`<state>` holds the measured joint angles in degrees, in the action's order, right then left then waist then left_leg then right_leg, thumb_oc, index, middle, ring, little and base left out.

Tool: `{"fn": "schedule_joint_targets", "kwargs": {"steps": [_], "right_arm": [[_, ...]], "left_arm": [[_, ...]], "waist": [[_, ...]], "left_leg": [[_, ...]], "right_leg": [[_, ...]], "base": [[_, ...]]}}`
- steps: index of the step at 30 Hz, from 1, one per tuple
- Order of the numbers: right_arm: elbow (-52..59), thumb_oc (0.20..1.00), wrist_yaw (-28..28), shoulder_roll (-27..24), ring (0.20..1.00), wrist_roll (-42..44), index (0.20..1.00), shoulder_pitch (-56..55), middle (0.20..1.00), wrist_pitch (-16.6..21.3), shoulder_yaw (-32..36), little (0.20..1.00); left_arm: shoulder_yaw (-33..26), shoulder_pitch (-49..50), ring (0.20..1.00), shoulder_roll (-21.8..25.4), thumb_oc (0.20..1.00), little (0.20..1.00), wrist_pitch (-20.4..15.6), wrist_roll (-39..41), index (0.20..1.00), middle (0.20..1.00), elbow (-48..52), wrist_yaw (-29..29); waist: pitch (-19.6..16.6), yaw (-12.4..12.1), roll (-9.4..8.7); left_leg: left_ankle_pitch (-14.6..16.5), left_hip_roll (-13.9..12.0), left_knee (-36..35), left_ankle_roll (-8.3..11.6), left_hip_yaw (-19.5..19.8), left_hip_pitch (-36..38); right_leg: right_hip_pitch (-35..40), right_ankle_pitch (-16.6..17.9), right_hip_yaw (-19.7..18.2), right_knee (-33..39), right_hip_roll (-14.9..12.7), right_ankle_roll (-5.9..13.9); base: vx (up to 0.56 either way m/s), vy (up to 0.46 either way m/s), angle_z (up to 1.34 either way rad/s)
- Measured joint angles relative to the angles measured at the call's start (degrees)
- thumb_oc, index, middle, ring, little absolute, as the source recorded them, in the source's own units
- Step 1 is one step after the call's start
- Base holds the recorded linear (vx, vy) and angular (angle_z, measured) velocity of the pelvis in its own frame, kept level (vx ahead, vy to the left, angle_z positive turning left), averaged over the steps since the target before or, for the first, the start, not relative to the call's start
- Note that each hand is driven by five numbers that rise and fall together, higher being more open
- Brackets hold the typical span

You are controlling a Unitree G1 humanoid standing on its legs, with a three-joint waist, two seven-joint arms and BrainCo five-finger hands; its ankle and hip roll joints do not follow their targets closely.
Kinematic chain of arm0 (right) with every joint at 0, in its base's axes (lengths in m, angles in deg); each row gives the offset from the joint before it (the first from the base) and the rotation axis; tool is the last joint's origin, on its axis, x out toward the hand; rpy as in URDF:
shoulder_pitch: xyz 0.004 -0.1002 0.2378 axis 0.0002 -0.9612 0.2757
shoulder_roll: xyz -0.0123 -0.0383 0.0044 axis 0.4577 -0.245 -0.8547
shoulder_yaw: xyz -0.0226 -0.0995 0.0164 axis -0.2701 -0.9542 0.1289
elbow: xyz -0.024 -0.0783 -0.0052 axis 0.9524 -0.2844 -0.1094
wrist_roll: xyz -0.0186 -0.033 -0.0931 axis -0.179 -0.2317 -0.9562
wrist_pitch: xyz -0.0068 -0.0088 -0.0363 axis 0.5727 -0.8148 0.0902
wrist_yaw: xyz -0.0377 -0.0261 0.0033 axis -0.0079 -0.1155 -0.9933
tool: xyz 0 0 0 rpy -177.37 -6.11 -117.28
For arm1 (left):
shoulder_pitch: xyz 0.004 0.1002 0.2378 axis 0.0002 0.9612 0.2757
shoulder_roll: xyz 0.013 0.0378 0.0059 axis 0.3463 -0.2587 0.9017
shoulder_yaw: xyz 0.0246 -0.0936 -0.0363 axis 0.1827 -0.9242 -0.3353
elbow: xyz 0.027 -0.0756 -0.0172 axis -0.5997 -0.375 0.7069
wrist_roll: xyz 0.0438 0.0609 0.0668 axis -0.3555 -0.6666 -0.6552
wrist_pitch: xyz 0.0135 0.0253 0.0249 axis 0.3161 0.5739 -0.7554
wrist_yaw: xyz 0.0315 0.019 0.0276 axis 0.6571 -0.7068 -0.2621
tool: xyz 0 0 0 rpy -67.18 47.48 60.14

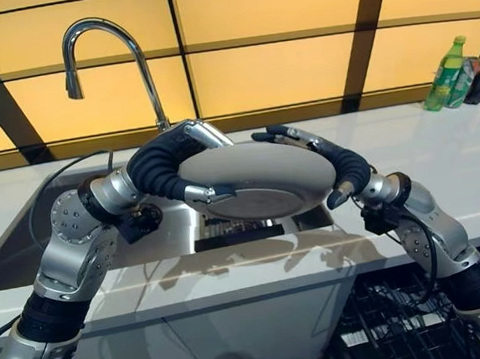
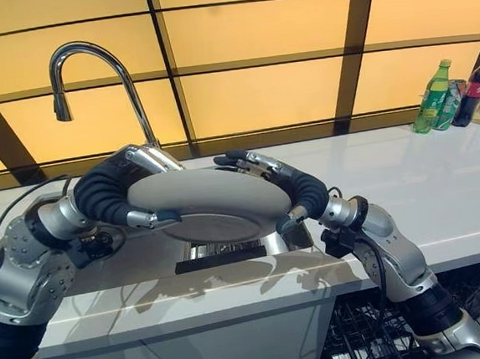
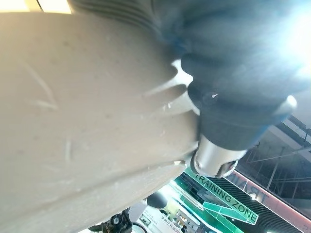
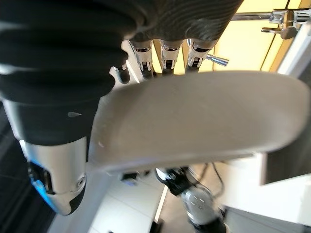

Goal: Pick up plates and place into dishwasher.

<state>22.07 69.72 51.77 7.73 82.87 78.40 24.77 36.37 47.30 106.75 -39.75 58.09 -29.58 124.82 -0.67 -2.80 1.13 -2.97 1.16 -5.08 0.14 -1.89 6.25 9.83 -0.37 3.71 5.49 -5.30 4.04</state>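
Observation:
I hold a grey plate tilted in the air over the sink, in my left hand. My left hand grips its left rim, fingers over the top and thumb underneath. My right hand is open around the right rim, with fingers along the far edge and the thumb on the near edge. In the left wrist view the plate lies against my left hand. In the right wrist view the plate runs under the fingers. The dishwasher's black wire rack is open below the counter at lower right.
A steel sink with a tall curved faucet lies under and behind the plate. A white counter stretches to the right, with several bottles at its far end by the orange wall.

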Motion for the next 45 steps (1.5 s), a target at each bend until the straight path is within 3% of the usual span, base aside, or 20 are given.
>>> {"fn": "schedule_joint_targets", "kwargs": {"steps": [5, 15, 24, 31, 37, 38, 39, 40, 45], "right_arm": [[1.2, 1.000, 3.0, -5.7, 1.000, -4.4, 1.000, 0.0, 1.000, -0.9, -2.5, 1.000], [2.1, 1.000, 3.4, -5.6, 1.000, -5.5, 1.000, 0.3, 1.000, -0.9, -4.8, 1.000], [2.1, 1.000, -4.6, -1.0, 1.000, -5.4, 1.000, 1.6, 1.000, -0.5, -4.9, 1.000], [2.0, 1.000, -11.3, 3.8, 1.000, -5.2, 1.000, 2.6, 1.000, 1.6, -4.8, 1.000], [2.0, 1.000, -13.9, 4.4, 1.000, -5.1, 1.000, 2.6, 1.000, 2.1, -4.5, 1.000], [2.0, 0.548, -14.1, 4.4, 0.548, -5.1, 0.548, 2.6, 0.548, 2.1, -4.5, 0.548], [2.0, 0.407, -14.0, 4.4, 0.407, -5.2, 0.407, 2.6, 0.407, 2.0, -4.5, 0.407], [2.0, 0.200, -13.9, 4.4, 0.200, -5.2, 0.200, 2.6, 0.200, 2.0, -4.5, 0.200], [2.0, 0.200, -13.1, 3.9, 0.200, -5.2, 0.200, 2.6, 0.200, 2.0, -4.4, 0.200]], "left_arm": [[-1.3, 0.0, 0.200, 1.2, 0.200, 0.200, -0.4, 1.7, 0.200, 0.200, 0.2, -0.4], [-1.3, 0.0, 0.200, 2.0, 0.200, 0.200, -1.6, 1.7, 0.200, 0.200, 0.2, -0.8], [-1.2, 0.0, 0.200, 1.8, 0.200, 0.200, -2.0, 1.7, 0.200, 0.200, 0.2, -2.8], [-1.4, 0.0, 0.200, -1.1, 0.200, 0.200, -2.0, 2.3, 0.200, 0.200, 0.2, -4.3], [-1.3, 0.0, 0.200, -2.6, 0.200, 0.200, -1.1, 2.2, 0.200, 0.200, 0.1, -5.1], [-1.3, 0.0, 0.200, -2.6, 0.200, 0.200, -1.1, 2.2, 0.200, 0.200, 0.0, -5.1], [-1.4, 0.0, 0.200, -2.7, 0.200, 0.200, -1.1, 2.2, 0.200, 0.200, 0.0, -5.2], [-1.4, 0.0, 0.200, -2.8, 0.200, 0.200, -1.0, 2.2, 0.200, 0.200, -0.1, -5.3], [-1.6, 0.0, 0.200, -2.9, 0.200, 0.200, -0.3, 2.3, 0.200, 0.200, -0.9, -6.7]], "waist": [[0.0, 0.0, -0.17], [-0.2, 0.1, -0.61], [-0.1, 0.0, -0.51], [0.2, -0.4, 0.02], [0.2, -1.1, 0.27], [0.2, -1.1, 0.27], [0.2, -1.1, 0.27], [0.2, -1.1, 0.27], [0.2, -1.1, 0.26]], "left_leg": [[0.1, -0.1, 0.0, 0.07, -0.4, 0.1], [0.2, -0.4, 0.0, 0.24, -0.9, 0.3], [0.2, -0.5, 0.0, 0.26, -0.9, 0.3], [0.2, -0.5, 0.0, 0.27, -1.0, 0.3], [0.2, -0.5, 0.0, 0.28, -1.0, 0.3], [0.2, -0.5, 0.0, 0.28, -1.0, 0.3], [0.2, -0.5, 0.0, 0.28, -1.0, 0.3], [0.2, -0.5, 0.0, 0.28, -1.0, 0.3], [0.2, -0.5, 0.0, 0.28, -1.0, 0.3]], "right_leg": [[-0.1, 0.0, 0.0, 0.0, 0.1, -0.01], [-0.1, 0.1, -0.1, 0.0, 0.3, -0.19], [-0.2, 0.1, -0.1, 0.0, 0.3, -0.19], [-0.2, 0.1, -0.1, 0.0, 0.3, -0.22], [-0.2, 0.2, -0.1, 0.0, 0.3, -0.24], [-0.2, 0.2, -0.1, 0.0, 0.3, -0.24], [-0.2, 0.2, -0.1, 0.0, 0.3, -0.25], [-0.2, 0.2, -0.1, 0.0, 0.3, -0.26], [-0.2, 0.2, -0.1, 0.0, 0.3, -0.27]], "base": [[-0.01, -0.015, -0.02], [0.00, -0.009, -0.02], [0.00, 0.000, 0.00], [0.00, 0.000, 0.00], [0.00, 0.000, 0.00], [0.00, 0.000, 0.00], [0.01, 0.031, 0.00], [0.00, 0.000, 0.00], [0.00, 0.000, 0.00]]}}
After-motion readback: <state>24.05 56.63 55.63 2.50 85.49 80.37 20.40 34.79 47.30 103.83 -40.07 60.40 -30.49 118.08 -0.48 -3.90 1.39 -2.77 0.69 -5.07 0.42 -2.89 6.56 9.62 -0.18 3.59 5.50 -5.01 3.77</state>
